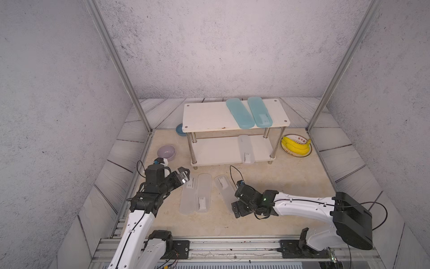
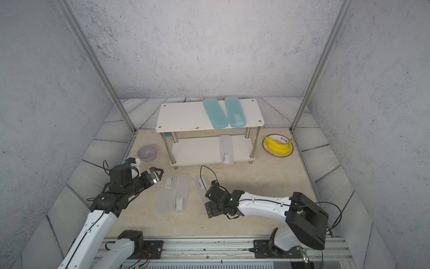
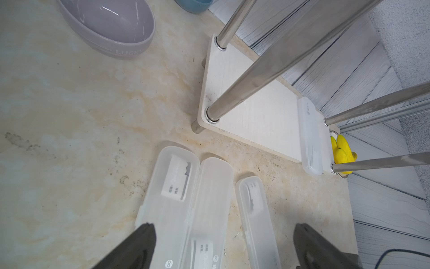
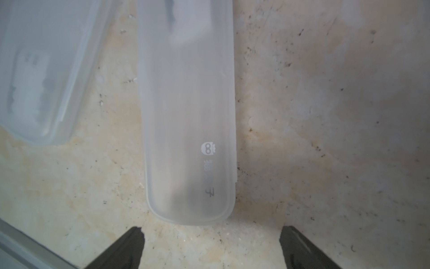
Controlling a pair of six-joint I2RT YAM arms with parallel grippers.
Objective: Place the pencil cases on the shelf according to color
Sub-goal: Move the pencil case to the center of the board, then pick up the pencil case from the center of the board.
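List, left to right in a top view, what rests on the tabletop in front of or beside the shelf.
lilac bowl → left frosted white case → middle frosted white case → right frosted white case → bunch of bananas

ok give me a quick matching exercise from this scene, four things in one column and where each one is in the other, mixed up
Things:
1. labelled teal pencil case
2. bananas
3. purple bowl
4. right gripper

Places:
a. in a plate right of the shelf
b. open, just short of the end of a frosted pencil case
c. on the top board of the shelf
d. on the table, left of the shelf

Pairs: 1-c, 2-a, 3-d, 4-b
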